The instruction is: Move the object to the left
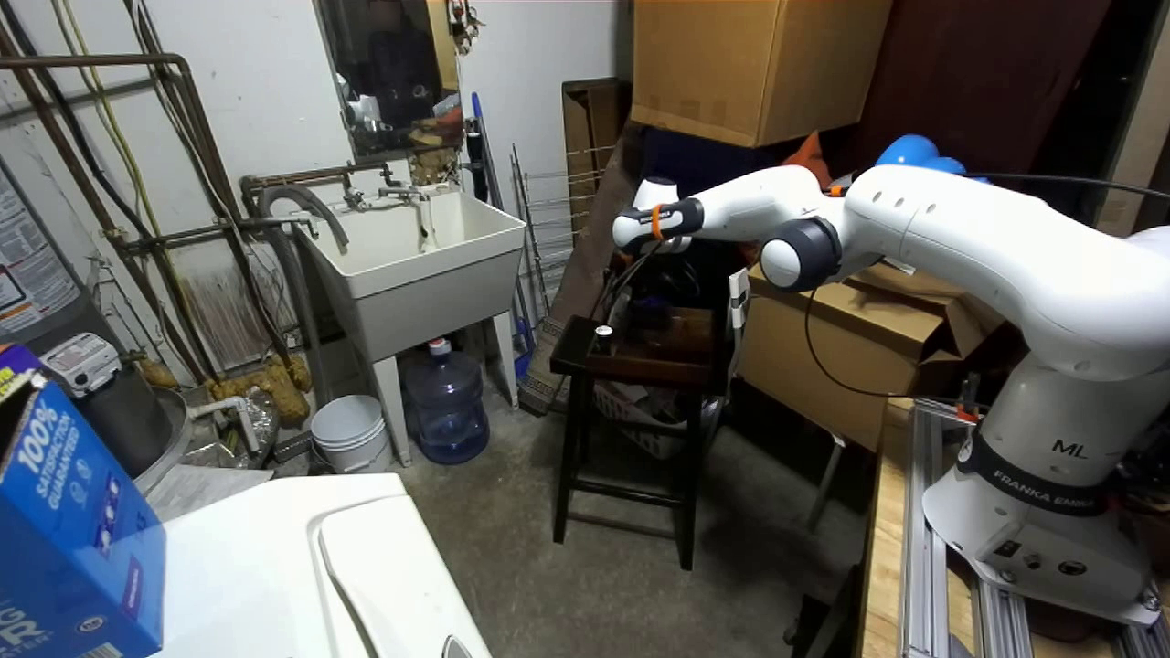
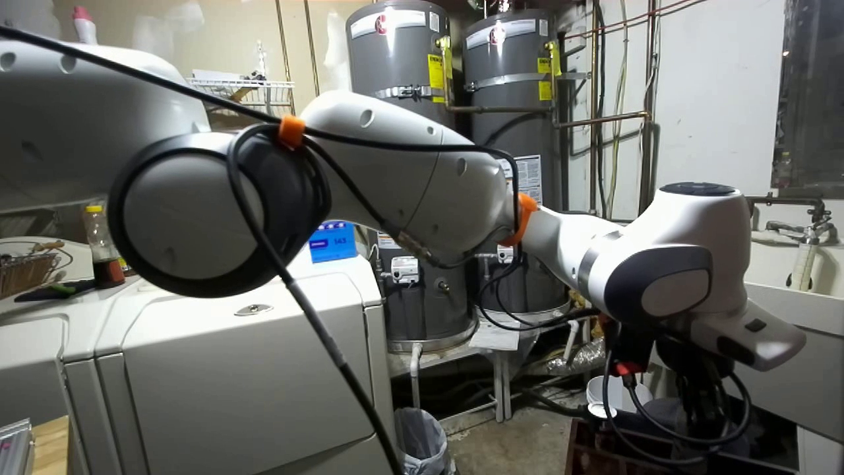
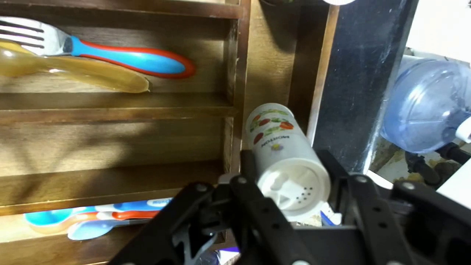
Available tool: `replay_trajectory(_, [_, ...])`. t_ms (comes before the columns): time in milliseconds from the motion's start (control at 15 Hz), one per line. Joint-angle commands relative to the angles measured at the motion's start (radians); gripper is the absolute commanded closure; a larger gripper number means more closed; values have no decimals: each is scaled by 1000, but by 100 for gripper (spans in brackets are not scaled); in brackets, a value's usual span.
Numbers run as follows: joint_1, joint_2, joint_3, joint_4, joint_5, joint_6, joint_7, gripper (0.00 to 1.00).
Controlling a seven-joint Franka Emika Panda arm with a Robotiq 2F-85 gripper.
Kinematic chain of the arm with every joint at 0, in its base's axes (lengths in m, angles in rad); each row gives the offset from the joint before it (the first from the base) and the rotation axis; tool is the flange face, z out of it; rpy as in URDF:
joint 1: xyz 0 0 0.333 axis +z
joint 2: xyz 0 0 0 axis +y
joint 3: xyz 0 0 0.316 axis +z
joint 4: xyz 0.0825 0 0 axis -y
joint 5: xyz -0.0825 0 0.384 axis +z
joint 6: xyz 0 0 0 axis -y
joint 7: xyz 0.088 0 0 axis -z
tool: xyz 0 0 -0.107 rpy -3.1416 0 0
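Note:
The object is a white cylindrical shaker (image 3: pixel 276 147) with a Morton label, colourful vegetable prints and a pale lid with small holes. It sits between the two black fingers of my gripper (image 3: pixel 289 160), which press close on both sides. It is over the narrow side compartment of a wooden tray (image 3: pixel 239 73). In both exterior views I cannot make out the shaker. There the gripper (image 2: pixel 699 402) points down over the tray, partly behind cables. The tray shows on the dark stool (image 1: pixel 571 343) in an exterior view.
A small white-capped item (image 1: pixel 603 334) stands near the stool's edge. It also shows in an exterior view (image 2: pixel 601 411). A fork (image 3: pixel 128 59), a yellowish utensil (image 3: pixel 99 75) and several spoons (image 3: pixel 92 228) lie in the compartments. Cartons (image 1: pixel 823 338) stand behind the stool, a sink (image 1: pixel 439 265) beside it.

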Motion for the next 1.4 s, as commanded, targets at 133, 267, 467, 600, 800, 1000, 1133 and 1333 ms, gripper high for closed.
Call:
replay_trajectory(133, [3, 0, -1, -7, 1, -18, 25, 80])
replay_trajectory(267, [6, 0, -4, -11, -3, -25, 26, 80])
replay_trajectory(467, [11, 0, -3, -16, -3, -31, 21, 55])
replay_trajectory(600, [14, 0, -3, -15, -3, -40, 21, 29])
replay_trajectory(800, [14, 0, -3, -14, -3, -56, 20, 10])
replay_trajectory(1000, [12, 0, -3, -9, -2, -66, 19, 0])
replay_trajectory(1133, [10, 0, 0, -5, 0, -68, 16, 0])
replay_trajectory(1333, [-3, -1, 5, 38, 3, -116, -1, 0])
